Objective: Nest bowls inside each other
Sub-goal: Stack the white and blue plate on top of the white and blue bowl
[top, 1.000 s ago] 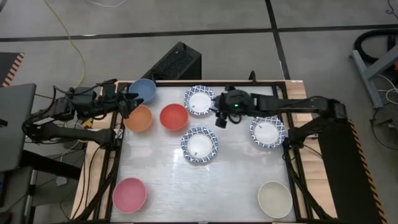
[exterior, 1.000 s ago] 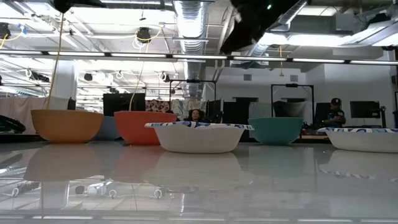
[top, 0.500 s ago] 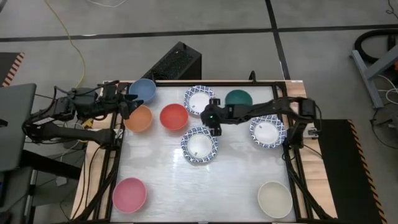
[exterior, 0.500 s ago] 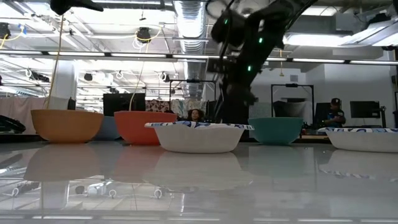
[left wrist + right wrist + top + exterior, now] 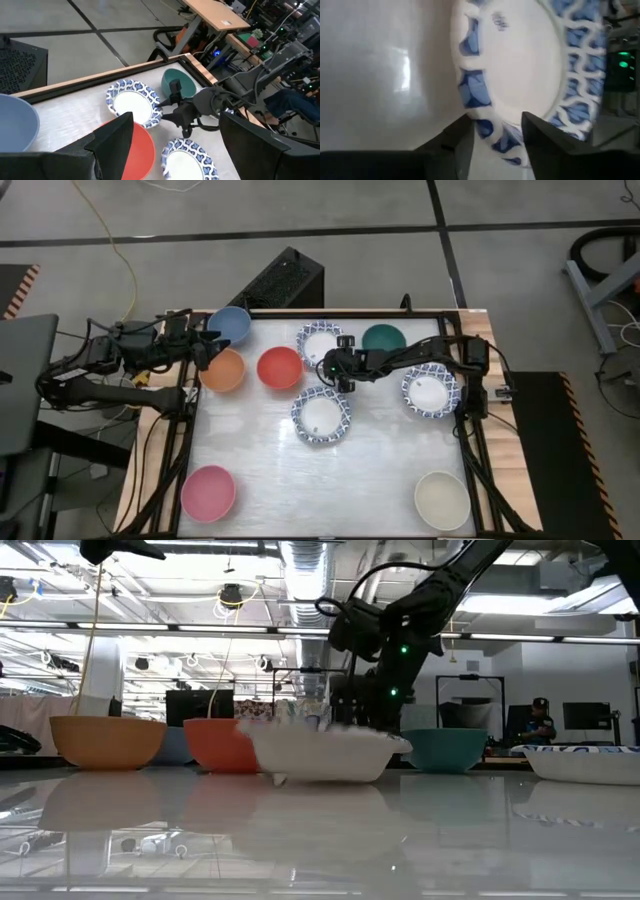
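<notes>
**Right gripper at the rim of the centre patterned bowl**

Nine bowls, all apart and none nested, on the pale table (image 5: 380, 470) in the high view. Along the upper edge, from left: blue bowl (image 5: 232, 325), upper patterned bowl (image 5: 321, 342), dark green bowl (image 5: 383, 339). Just below them: orange bowl (image 5: 222, 369) and red bowl (image 5: 279, 367) side by side at left of centre. Right patterned bowl (image 5: 430, 391) at right of centre. Centre patterned bowl (image 5: 320, 415) in the middle of the frame. Pink bowl (image 5: 208, 492) at lower left, cream bowl (image 5: 442, 500) at lower right.

Right gripper (image 5: 343, 377) reaching in from the right edge, low at the upper right rim of the centre patterned bowl, between that bowl and the upper patterned one. In the right wrist view, set astride the blue-and-white rim; clamped on it or only around it, cannot tell. In the low view, the same bowl blurred at mid-frame, dark arm just behind it.

Left gripper (image 5: 205, 348) waiting at upper left, raised between the blue and orange bowls, fingers (image 5: 115, 145) spread wide, nothing between them.
</notes>
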You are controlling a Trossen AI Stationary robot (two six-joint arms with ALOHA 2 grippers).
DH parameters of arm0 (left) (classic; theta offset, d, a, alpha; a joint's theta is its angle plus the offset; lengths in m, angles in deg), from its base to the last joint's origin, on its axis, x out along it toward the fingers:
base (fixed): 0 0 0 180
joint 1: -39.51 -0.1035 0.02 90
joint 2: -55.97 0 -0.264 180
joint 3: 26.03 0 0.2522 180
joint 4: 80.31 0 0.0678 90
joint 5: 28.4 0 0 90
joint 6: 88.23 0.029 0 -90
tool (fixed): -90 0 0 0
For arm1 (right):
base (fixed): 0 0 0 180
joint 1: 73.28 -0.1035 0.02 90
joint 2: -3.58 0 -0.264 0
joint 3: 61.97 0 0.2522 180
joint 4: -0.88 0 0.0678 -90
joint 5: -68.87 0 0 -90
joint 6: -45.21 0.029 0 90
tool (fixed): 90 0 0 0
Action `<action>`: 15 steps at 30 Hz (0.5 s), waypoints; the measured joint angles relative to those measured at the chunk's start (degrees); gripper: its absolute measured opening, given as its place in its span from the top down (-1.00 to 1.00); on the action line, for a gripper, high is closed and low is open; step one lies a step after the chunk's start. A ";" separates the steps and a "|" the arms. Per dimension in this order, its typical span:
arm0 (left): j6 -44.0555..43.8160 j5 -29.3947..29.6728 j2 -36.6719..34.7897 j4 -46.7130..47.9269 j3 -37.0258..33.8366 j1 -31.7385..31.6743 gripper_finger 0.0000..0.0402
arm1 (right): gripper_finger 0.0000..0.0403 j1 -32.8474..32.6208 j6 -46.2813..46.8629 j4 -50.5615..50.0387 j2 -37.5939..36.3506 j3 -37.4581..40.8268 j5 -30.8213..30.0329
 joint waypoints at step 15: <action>0.11 0.23 0.00 -0.01 -0.02 0.02 -0.41 | 0.92 -1.60 1.52 -12.83 -0.50 -10.61 -4.33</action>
